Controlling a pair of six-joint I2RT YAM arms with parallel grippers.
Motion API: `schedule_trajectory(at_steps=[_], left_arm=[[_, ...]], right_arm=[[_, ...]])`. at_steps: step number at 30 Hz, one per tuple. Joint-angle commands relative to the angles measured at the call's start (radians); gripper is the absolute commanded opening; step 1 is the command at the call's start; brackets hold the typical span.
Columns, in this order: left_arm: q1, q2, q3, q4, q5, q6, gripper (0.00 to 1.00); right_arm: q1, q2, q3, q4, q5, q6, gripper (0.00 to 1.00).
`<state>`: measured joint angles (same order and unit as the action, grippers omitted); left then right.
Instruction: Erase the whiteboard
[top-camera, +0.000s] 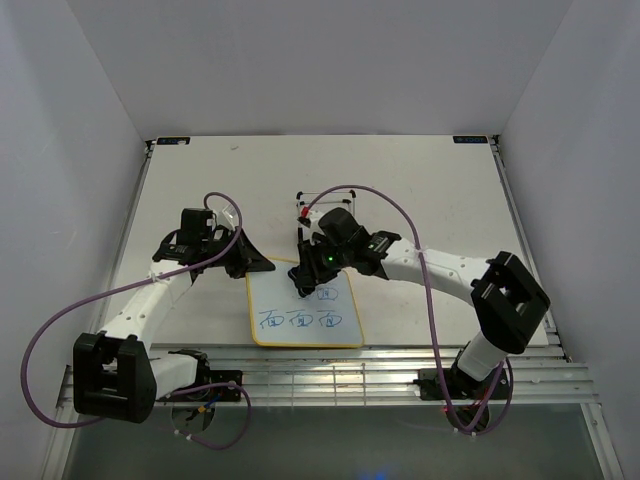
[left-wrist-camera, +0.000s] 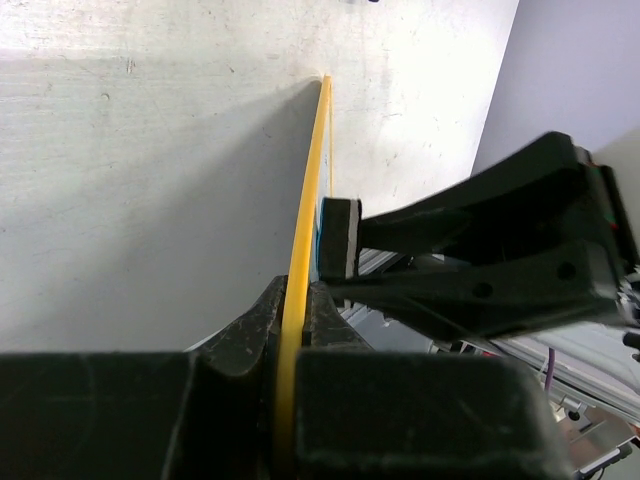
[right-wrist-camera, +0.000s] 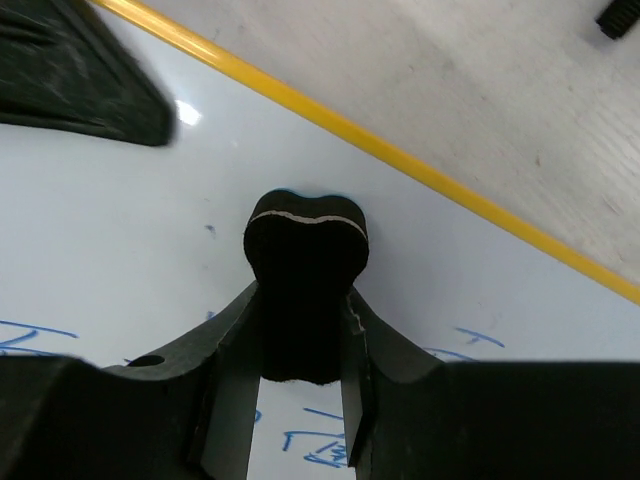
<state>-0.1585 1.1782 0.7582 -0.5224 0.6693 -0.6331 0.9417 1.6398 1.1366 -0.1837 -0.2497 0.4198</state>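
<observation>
The small flat white whiteboard with a thin yellow frame is held up at a slant above the pale table top, near its front edge between the two arms, and blue handwritten marks stand across its lower part. The left gripper is clamped on the board's upper left edge (the yellow frame runs straight between its two fingers), so the board stretches away from this claw to the right. The right gripper holds firmly a small black bone-shaped eraser, which touches the upper part of the white surface, near the left claw.
</observation>
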Motion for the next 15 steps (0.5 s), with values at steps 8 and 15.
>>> schedule_trajectory(at_steps=[8,15], left_arm=[[-0.009,-0.028,-0.022,0.013,-0.453,0.196,0.00],[-0.009,-0.032,-0.023,0.012,-0.468,0.190,0.00]], right_arm=[[-0.023,-0.052,-0.135,-0.172,-0.017,-0.021,0.25],[0.123,-0.098,-0.046,-0.039,-0.034,0.046,0.24]])
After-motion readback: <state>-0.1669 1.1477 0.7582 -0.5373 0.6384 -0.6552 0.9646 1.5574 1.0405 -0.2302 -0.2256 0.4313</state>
